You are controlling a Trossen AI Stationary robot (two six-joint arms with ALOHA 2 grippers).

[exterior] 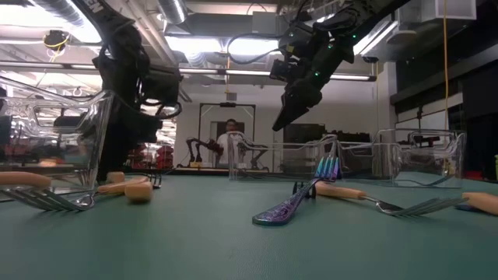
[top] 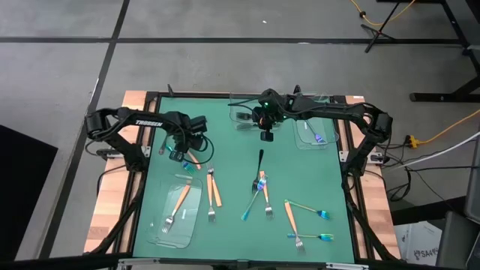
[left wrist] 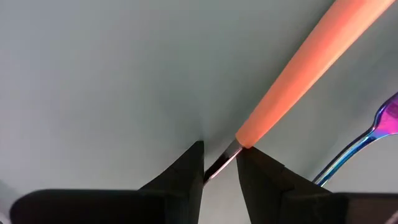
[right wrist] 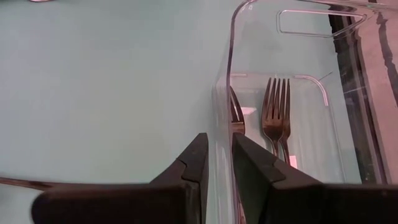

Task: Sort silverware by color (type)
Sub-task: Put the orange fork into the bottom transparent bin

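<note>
1. The left gripper (top: 182, 152) is low over the mat at the far left. In the left wrist view its fingers (left wrist: 186, 171) stand a narrow gap apart around the thin metal neck of an orange-handled utensil (left wrist: 298, 68). I cannot tell whether they truly grip it.
2. My worry here: the neck is slim and lies flat on the green mat (top: 225, 135), so the fingertips could scrape the mat or pinch only an edge, and the utensil may swivel or drop on lifting. An iridescent fork (left wrist: 364, 140) lies just beside it and could get nudged.
3. The right gripper (top: 266, 135) hangs at the far middle, fingers nearly closed and empty. In the right wrist view it sits just beside the wall of a clear tray (right wrist: 227, 74). A descent from here could knock that wall and shift the tray.
4. That far-middle tray holds dark forks (right wrist: 277, 115). The far-right tray (top: 307, 139) holds an iridescent piece. The near-left tray (top: 174, 225) holds an orange-handled fork (top: 178, 204).
5. Unsorted silverware lies loose: a black fork (top: 259, 166) at the centre, crossed forks below it, two orange pieces (top: 214, 187) beside the near-left tray, and more at the near right.
</note>
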